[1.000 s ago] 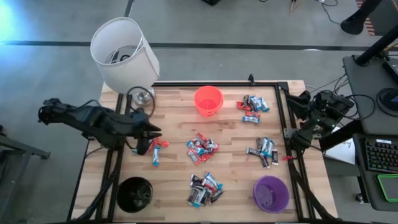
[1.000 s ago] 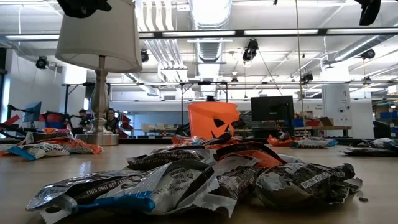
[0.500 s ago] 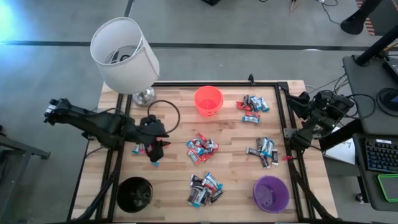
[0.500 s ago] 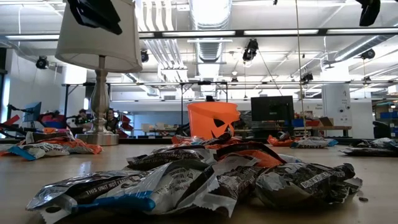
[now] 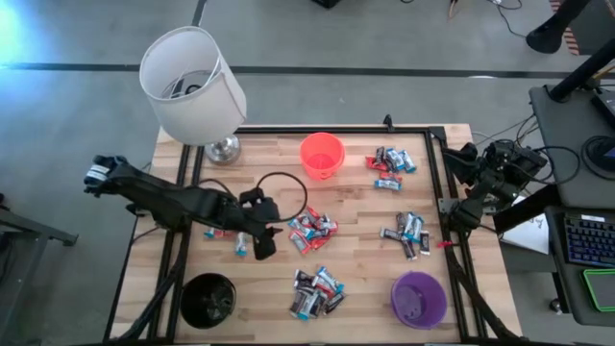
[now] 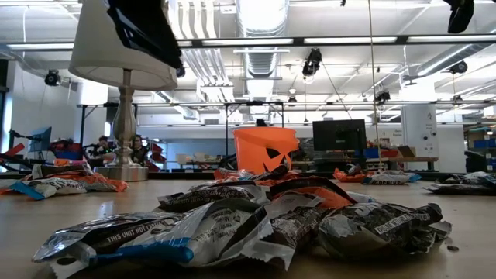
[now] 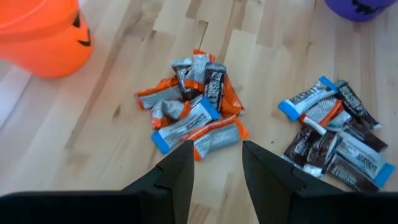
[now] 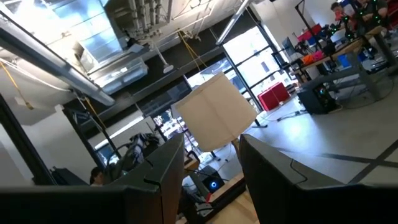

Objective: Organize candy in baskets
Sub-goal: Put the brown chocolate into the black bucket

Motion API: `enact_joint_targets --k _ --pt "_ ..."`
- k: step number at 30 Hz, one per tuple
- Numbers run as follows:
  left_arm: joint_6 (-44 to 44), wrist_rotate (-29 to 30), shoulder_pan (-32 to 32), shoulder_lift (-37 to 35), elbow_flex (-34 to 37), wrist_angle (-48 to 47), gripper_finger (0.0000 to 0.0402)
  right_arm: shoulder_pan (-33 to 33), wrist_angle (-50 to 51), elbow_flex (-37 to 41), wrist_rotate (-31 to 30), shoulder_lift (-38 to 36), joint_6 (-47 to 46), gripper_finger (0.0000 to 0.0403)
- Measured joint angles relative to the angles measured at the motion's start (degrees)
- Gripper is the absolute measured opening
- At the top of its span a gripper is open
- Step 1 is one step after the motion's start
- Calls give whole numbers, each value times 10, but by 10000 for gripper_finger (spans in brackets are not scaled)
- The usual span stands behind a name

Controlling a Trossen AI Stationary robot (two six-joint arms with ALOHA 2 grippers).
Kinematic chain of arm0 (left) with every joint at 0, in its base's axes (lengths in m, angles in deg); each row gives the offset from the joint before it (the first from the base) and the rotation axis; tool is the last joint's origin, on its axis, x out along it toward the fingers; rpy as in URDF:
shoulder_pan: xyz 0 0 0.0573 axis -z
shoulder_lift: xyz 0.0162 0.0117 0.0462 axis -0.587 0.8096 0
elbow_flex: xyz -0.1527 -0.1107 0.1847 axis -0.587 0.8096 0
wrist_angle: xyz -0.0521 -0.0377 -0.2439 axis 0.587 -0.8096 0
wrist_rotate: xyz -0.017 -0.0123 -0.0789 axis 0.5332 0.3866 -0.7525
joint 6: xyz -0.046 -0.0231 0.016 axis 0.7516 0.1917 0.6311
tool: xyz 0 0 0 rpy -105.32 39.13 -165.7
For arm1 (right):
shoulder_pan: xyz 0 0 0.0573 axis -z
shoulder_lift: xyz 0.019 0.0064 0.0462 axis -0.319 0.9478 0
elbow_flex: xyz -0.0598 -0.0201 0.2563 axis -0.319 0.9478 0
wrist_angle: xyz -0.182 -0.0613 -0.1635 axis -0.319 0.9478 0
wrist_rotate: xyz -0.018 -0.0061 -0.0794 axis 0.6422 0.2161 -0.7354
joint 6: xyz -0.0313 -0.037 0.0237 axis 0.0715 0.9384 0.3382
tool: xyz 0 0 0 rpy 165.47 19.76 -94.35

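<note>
Left gripper [image 5: 264, 240] over bare wood, fingers parted, holding nothing.
Red, blue and silver wrapped candy pile [image 5: 310, 229] lies just beside it, toward the orange-red round bucket [image 5: 322, 155].

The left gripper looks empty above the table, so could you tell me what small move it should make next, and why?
Probably lower the left gripper onto the middle candy pile. Its fingers are open, hold nothing, and that pile lies just ahead of them. The right gripper waits at the table's right edge.
</note>
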Motion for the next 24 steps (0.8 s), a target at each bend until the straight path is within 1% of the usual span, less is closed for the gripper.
enact_joint_targets --k 6,15,22,24 --pt "-15 26 0 42 0 46 118 0 1 0 0 0 0 146" --pt "-37 27 -24 120 0 152 118 0 2 0 0 0 0 146" --pt "-5 26 -53 141 0 168 120 0 8 0 0 0 -15 146" --pt "-14 17 -60 150 0 178 127 0 13 0 0 0 -19 146"
